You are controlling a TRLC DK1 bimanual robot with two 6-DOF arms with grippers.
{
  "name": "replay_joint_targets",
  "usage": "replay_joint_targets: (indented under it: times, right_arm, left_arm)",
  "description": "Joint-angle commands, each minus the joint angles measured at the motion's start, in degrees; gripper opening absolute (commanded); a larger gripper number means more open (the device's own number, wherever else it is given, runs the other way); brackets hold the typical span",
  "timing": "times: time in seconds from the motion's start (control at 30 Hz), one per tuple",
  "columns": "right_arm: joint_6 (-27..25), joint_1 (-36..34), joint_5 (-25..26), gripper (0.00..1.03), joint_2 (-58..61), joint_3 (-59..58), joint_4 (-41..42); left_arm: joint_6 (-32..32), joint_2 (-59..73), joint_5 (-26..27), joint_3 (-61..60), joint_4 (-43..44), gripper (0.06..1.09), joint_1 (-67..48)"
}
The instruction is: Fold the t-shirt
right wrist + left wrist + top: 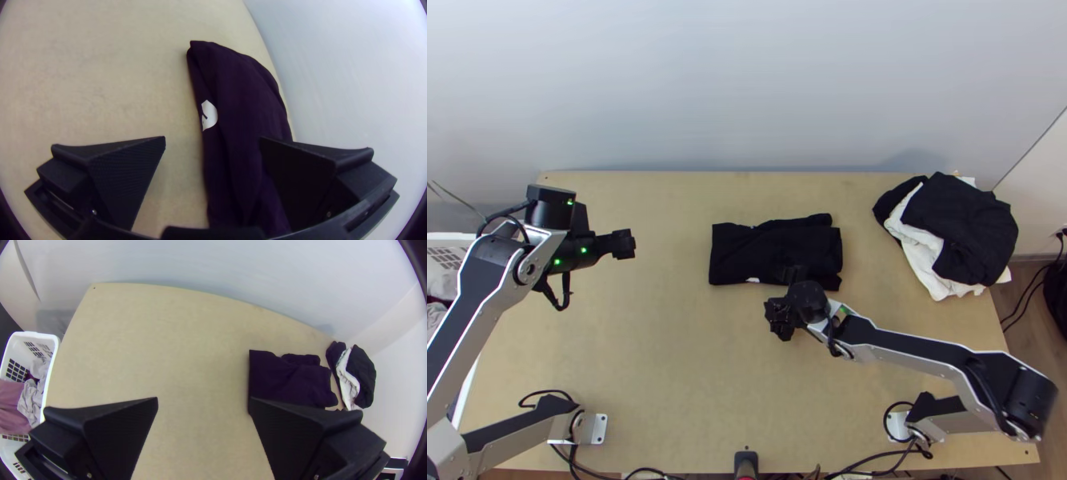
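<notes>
The black t-shirt [771,250] lies folded into a rough rectangle at the table's middle, with a small white print at its near edge. Over that near edge is my right gripper [785,298]; in the right wrist view the right gripper [212,146] stands open, one finger above the cloth [240,111] and the other above bare wood. My left gripper [624,244] is off to the left, well apart from the shirt. In the left wrist view the left gripper [203,404] is open with nothing between its fingers, and the shirt [284,378] lies beyond one finger.
A pile of black and white cloths [959,232] lies at the table's back right. A white basket [53,355] with clothes in it stands beyond the left edge. Bare table [667,344] lies between the two arms, and a wall runs along the far edge.
</notes>
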Motion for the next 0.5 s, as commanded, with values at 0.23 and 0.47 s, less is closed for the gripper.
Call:
replay_joint_targets:
  times: [0.23, 0.47]
  right_arm:
    - [-9.07, -4.97, 0.27, 0.99, 8.98, -0.6, 10.78]
    - [-11.18, -6.46, 1.06, 0.99, 13.11, 1.68, 14.56]
  left_arm:
    - [0.59, -1.24, 0.19, -3.56, 1.43, 1.05, 1.39]
    - [0.95, -1.24, 0.28, -3.82, 2.39, 1.05, 1.92]
